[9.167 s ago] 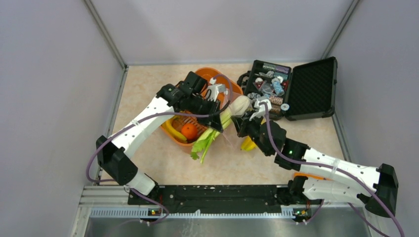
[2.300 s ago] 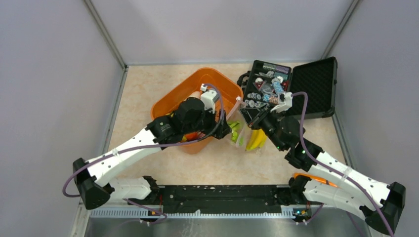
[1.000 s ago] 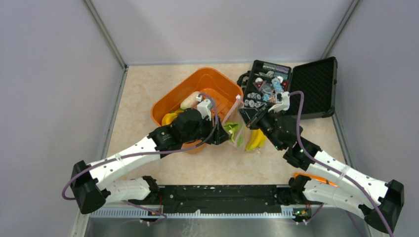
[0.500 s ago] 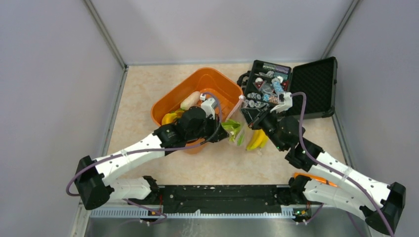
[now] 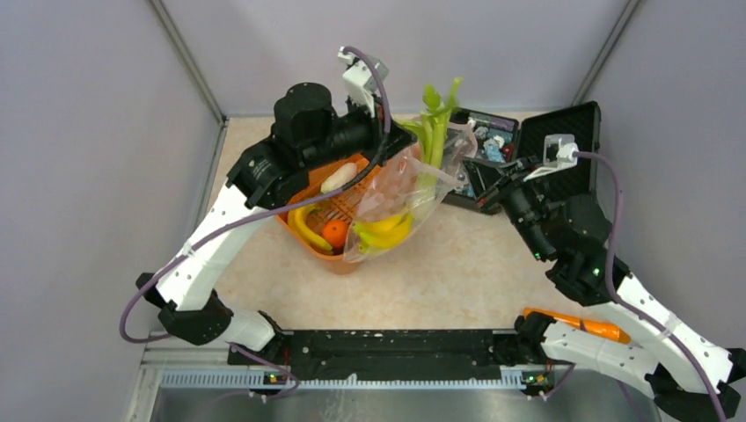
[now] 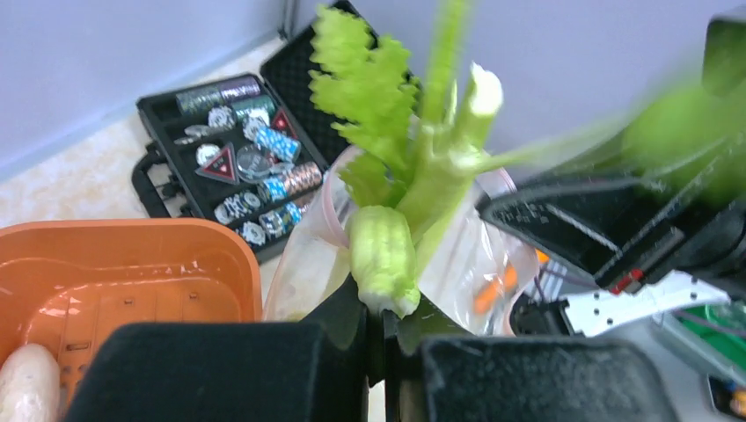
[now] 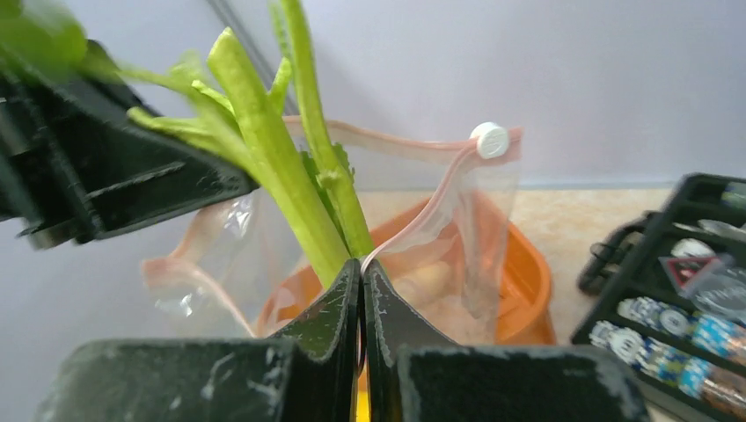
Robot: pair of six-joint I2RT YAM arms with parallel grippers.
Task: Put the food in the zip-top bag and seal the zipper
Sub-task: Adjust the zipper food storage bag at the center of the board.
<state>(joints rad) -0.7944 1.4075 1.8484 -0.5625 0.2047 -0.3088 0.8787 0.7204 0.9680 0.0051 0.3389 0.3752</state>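
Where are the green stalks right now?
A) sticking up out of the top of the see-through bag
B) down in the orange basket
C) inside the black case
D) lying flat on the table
A: the green stalks poke up out of the open mouth of the clear bag, which has yellow bananas at its bottom.

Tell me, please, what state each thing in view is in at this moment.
zip-top bag: held in the air between both grippers, mouth open.
zipper: unsealed.
green stalks: upright, sticking out of the bag's mouth.
bananas in the bag: lying at its bottom.
black case: lid open.
orange basket: holds some food.
left gripper: shut on the bag's edge.
right gripper: shut on the zipper edge.
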